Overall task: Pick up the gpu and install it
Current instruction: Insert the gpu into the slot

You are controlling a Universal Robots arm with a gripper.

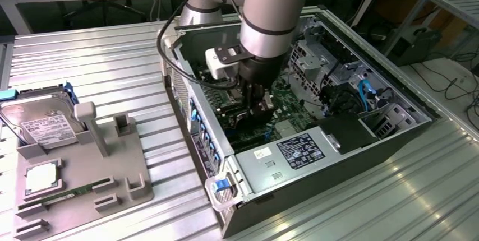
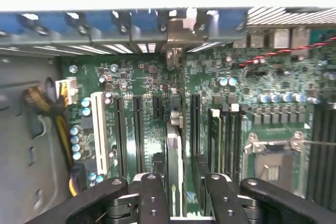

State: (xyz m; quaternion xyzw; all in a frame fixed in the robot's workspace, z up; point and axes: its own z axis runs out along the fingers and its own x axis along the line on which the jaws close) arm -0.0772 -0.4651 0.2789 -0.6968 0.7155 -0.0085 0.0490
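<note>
We see the gripper (image 2: pixel 181 203) fingers spread beside the upright gpu (image 2: pixel 175 156) on the motherboard (image 2: pixel 142 77); labels unreadable.

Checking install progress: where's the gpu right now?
The gpu stands on edge between the gripper fingers, down among the motherboard's expansion slots inside the open PC case, centre of the exterior view.

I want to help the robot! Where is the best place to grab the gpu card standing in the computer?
Probably by the gpu's top edge, from straight above. It stands on edge in the motherboard, with slots close on both sides, so only that thin edge is free. The gripper straddles it there.
</note>
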